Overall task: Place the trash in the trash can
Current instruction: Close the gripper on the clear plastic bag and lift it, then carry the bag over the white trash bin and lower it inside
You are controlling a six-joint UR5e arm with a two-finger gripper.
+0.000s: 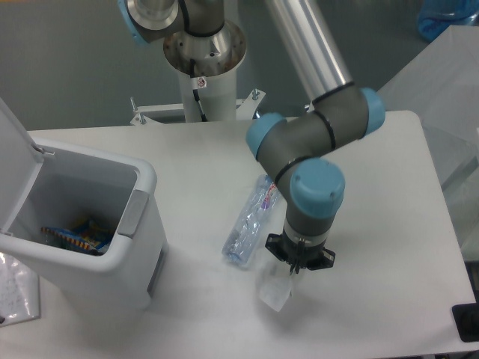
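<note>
Bin (82,224) sat at left on the table (374,299), lid open, colourful scraps inside. Bottle (251,221) lay flat mid-table, outside the bin. Gripper (288,278) was right over the wrapper (275,293), gripping it.

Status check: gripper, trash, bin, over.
Gripper closed, holding wrapper. Bottle lying on table. Trash can lid open, path clear.

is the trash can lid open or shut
Open: the trash can has its lid tipped up at the left, and colourful packaging shows inside.
</note>
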